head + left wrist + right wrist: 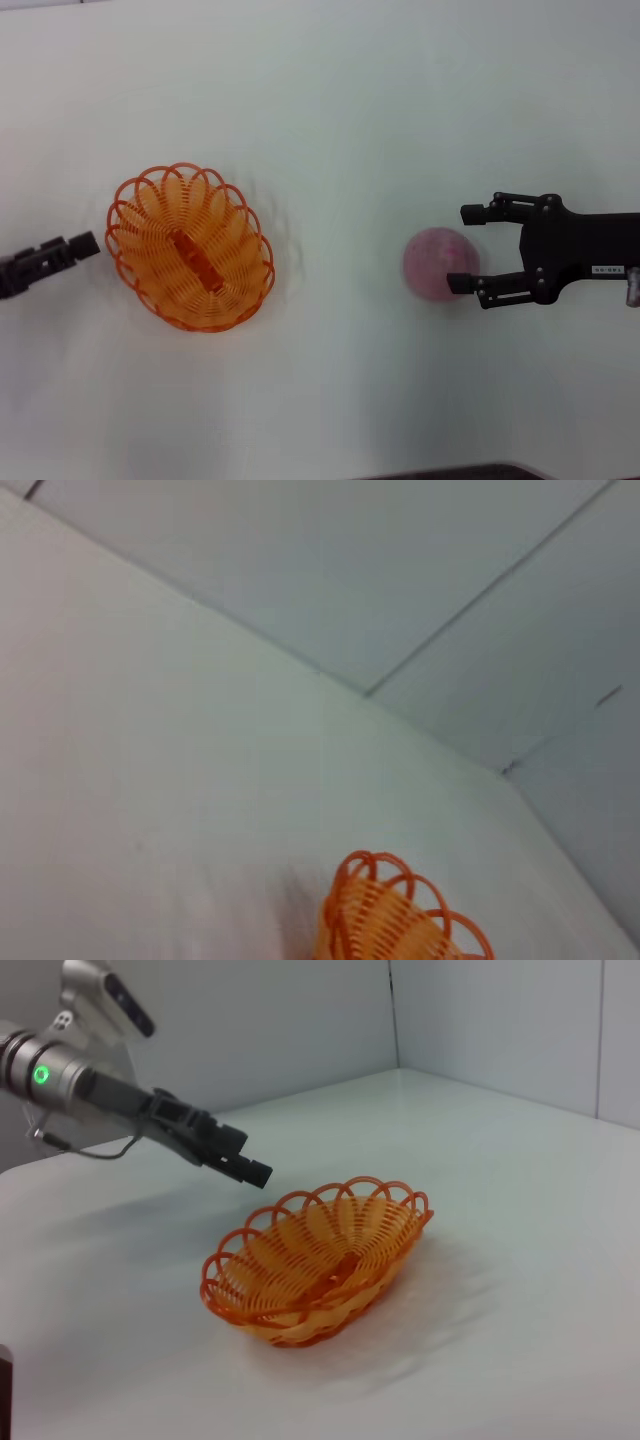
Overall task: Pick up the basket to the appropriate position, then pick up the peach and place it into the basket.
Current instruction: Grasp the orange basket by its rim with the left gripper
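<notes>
Right gripper (466,248) fingers are spread wide, one tip (472,213) on the far side and one tip (460,283) on the near side of the peach (440,263). The peach sits partly between them, on the worktop (330,110), its near side touching or just beside the lower fingertip; can't tell if there is real contact. It isn't clamped. The peach looks slightly blurred in the head view.

Left gripper (82,245) fingers look closed together, holding nothing, tip just beside the basket's (190,246) rim on the robot's left, a small gap visible. The right wrist view confirms: left gripper (250,1168) hangs above the worktop (520,1160), just off the basket's (315,1260) scalloped rim, not touching.

Basket rests upright on the worktop, well apart from the right fingers and the peach. Left wrist view only catches an edge of the basket (395,915) and the worktop (150,740).
</notes>
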Motion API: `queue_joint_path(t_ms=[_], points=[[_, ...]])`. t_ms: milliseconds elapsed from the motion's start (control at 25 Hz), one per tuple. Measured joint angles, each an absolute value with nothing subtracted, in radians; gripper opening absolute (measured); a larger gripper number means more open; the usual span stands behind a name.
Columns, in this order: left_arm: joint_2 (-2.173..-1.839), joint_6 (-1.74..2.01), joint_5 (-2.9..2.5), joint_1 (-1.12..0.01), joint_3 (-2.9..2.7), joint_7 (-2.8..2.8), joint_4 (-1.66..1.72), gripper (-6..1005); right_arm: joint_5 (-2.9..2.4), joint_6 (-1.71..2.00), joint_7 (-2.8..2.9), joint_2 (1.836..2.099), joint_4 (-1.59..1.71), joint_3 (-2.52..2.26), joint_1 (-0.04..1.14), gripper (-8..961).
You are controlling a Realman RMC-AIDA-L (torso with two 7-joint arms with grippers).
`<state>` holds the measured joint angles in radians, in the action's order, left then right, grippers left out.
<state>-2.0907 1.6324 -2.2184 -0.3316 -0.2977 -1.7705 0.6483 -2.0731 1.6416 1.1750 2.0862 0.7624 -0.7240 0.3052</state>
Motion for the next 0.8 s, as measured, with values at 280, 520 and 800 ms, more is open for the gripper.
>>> queue_joint_path(t_ms=[280,520,800], points=[[-2.084,1.584,-2.279,-0.442,-0.474,-1.914,0.846,706,-2.074,1.636,1.175,2.086,0.762,-0.726,0.306,926],[-2.080,1.473,-2.396,-0.572,-0.712,-1.998,0.928,696,-2.075,1.634,1.176,2.086,0.762,-0.729,0.307,925],[-2.081,1.448,-2.618,-0.736,-0.860,-2.091,0.924,685,-2.075,1.633,1.177,2.086,0.762,-0.731,0.313,925]])
